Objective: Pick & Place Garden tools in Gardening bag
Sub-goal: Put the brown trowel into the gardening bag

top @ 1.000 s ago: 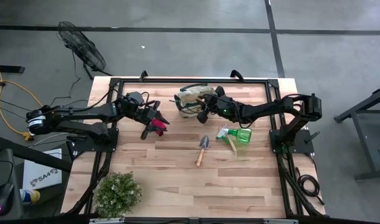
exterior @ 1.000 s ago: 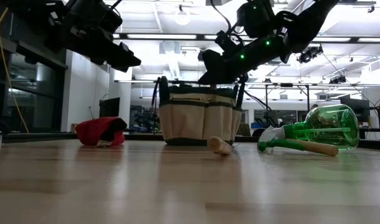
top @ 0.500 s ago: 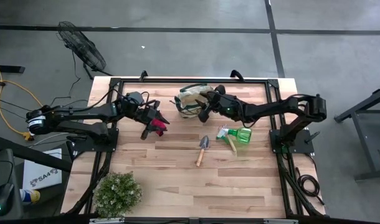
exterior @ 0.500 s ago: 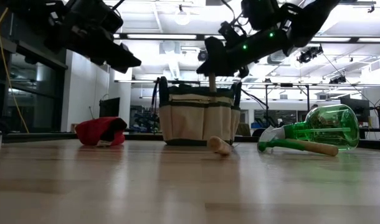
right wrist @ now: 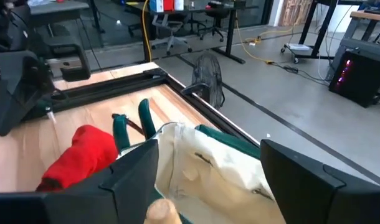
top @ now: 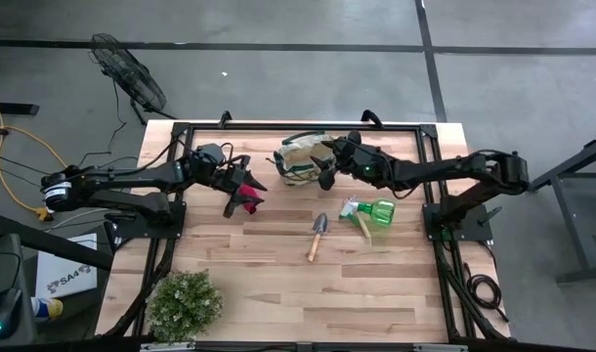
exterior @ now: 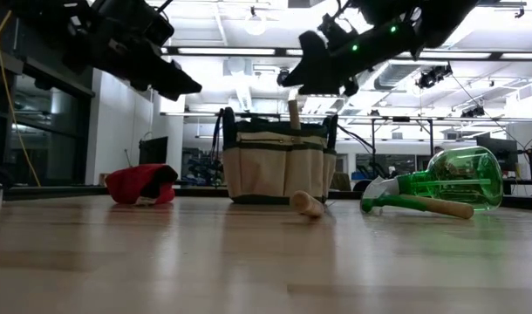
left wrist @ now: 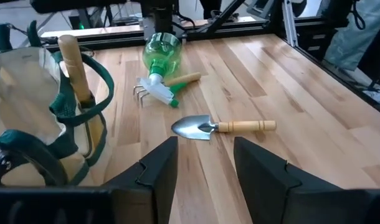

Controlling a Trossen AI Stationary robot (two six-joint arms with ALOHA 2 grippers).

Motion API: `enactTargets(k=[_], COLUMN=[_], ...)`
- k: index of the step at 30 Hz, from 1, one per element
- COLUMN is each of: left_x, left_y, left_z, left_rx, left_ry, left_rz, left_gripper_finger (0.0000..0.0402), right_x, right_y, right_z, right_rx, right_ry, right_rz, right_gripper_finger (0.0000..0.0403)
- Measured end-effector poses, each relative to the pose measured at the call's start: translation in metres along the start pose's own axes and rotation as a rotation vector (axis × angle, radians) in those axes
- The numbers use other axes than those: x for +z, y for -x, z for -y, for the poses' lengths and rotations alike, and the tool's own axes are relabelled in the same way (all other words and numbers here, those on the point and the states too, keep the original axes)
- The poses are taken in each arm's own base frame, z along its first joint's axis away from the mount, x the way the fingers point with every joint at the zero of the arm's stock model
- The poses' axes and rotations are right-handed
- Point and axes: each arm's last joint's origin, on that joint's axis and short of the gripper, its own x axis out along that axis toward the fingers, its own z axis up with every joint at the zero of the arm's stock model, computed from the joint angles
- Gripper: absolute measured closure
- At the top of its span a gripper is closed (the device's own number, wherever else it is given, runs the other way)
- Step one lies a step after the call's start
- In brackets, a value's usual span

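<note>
Beige gardening bag (exterior: 277,166), green trim, wooden tool handle (exterior: 294,113) upright inside; right pincer (exterior: 323,71) released above it.

Tool head hidden inside gardening bag (exterior: 279,161), only handle shows. Rake (top: 358,221) partly under sprayer (top: 375,210).

My wooden table (top: 259,284), gardening bag (top: 300,159) near far edge, red glove (top: 245,199), trowel (top: 318,236), sprayer (top: 373,210) on rake (top: 361,221) mid-table, plant (top: 185,304) at near-left corner
</note>
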Motion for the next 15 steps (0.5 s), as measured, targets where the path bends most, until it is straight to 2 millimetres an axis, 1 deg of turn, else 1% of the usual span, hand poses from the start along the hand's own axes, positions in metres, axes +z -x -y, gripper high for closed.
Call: enactTargets(k=[2, 4, 7, 10, 12, 15], left_x=[0.000, -0.001, -0.001, -0.002, -0.001, -0.002], left_y=[-0.003, -0.007, -0.011, -0.013, -0.013, -0.012], left_z=[0.003, 0.008, 0.014, 0.016, 0.015, 0.014], left_rx=[-0.018, -0.039, -0.052, -0.032, -0.017, 0.004], left_ry=[-0.017, -0.046, -0.090, -0.095, -0.097, -0.095], left_rz=[-0.005, -0.017, -0.016, -0.040, -0.038, -0.044], left_gripper_finger=[0.0249, 0.0249, 0.0249, 0.0249, 0.0249, 0.0249], right_x=[0.003, 0.006, 0.009, 0.009, 0.006, -0.002], right_y=[0.009, 0.019, 0.035, 0.049, 0.054, 0.055], right_z=[-0.001, -0.004, -0.012, -0.023, -0.031, -0.043], right_rx=[0.015, 0.071, 0.211, 0.347, 0.411, 0.483], right_ry=[0.019, 0.052, 0.138, 0.245, 0.298, 0.339], right_rz=[-0.028, -0.059, -0.100, -0.121, -0.130, -0.158], right_gripper_finger=[0.0133, 0.0136, 0.0139, 0.0142, 0.0145, 0.0149])
